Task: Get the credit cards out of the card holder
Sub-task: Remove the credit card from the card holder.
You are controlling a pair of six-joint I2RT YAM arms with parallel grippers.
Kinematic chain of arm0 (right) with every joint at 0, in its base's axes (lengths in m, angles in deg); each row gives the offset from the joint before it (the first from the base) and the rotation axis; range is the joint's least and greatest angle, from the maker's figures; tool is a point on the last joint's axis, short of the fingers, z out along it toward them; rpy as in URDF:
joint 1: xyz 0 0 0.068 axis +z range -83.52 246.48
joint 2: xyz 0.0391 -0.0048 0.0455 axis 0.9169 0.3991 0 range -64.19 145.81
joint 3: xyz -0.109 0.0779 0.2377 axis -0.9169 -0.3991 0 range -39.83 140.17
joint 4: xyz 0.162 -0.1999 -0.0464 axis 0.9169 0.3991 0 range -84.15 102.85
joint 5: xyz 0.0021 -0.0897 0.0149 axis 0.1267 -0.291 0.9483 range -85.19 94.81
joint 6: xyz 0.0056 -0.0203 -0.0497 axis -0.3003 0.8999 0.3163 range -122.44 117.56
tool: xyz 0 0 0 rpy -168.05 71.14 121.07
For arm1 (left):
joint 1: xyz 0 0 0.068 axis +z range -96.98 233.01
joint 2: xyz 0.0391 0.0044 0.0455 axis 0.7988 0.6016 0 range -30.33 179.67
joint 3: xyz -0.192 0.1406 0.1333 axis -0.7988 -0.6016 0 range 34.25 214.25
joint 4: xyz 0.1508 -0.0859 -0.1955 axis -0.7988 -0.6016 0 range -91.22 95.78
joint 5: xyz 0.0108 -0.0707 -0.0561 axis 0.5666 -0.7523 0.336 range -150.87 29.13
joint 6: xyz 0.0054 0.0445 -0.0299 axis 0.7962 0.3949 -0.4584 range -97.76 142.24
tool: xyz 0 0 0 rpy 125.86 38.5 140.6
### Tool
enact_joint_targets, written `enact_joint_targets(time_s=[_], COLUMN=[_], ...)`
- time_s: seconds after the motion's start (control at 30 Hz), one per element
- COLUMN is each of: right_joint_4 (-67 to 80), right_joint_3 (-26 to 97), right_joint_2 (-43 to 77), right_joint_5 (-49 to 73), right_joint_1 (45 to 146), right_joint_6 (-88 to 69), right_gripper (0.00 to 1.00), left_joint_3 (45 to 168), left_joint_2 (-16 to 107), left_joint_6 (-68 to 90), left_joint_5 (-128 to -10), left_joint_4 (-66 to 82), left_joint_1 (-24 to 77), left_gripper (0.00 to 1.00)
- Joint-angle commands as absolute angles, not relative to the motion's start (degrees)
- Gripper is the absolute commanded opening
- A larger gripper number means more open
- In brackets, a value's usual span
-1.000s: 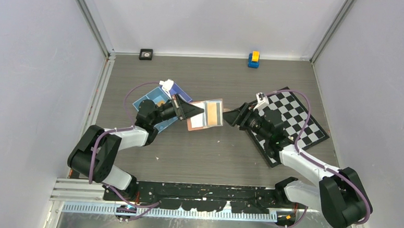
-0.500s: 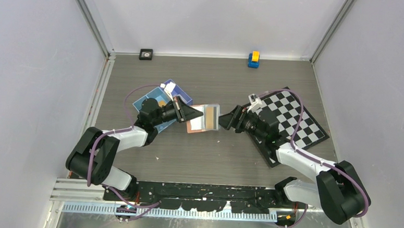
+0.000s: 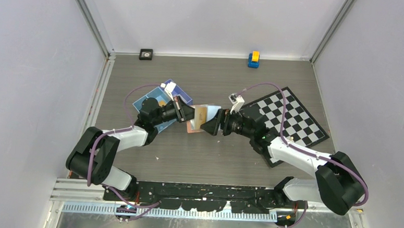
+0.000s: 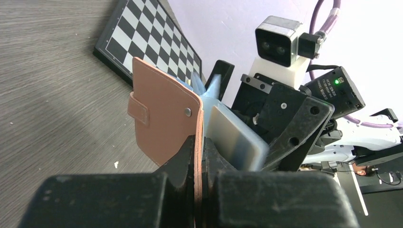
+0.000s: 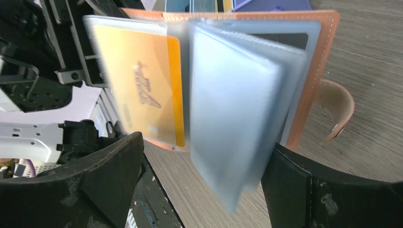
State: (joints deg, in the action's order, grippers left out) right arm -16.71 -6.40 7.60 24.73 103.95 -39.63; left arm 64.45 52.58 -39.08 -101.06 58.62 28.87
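Wallet [image 4: 161, 114] open, pinched in left tool [image 4: 198, 148]; right tool [image 5: 204, 152] spread around its sleeves [image 5: 233, 109]; orange card [image 5: 138, 85] inside, none out yet

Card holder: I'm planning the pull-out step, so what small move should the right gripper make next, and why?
Probably close the right gripper on the near edge of the orange card. The left gripper is clamped on the cover of the card holder, holding it open. The right gripper's open fingers straddle the card and the clear sleeves, gripping nothing.
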Motion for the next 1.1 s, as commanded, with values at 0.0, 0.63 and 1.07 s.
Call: enact_joint_targets(time_s=[0.0,0.63,1.07], right_joint_4=[-14.1,-17.46,-19.48], right_joint_3=[-3.9,-6.37,-9.85], right_joint_2=[7.69,4.47,-1.54], right_joint_5=[22.42,20.81,16.8], right_joint_1=[104.97,104.87,104.59], right_joint_6=[-36.28,-37.89,-38.12], right_gripper=[0.91,0.55,0.38], left_joint_3=[66.67,66.66,66.74], left_joint_2=[52.33,54.91,55.82], left_joint_6=[-40.16,-42.49,-43.19], left_joint_5=[-102.01,-103.05,-103.35], left_joint_4=[64.05,67.83,68.76], left_joint_1=[28.51,28.52,28.55], left_gripper=[0.0,0.0,0.0])
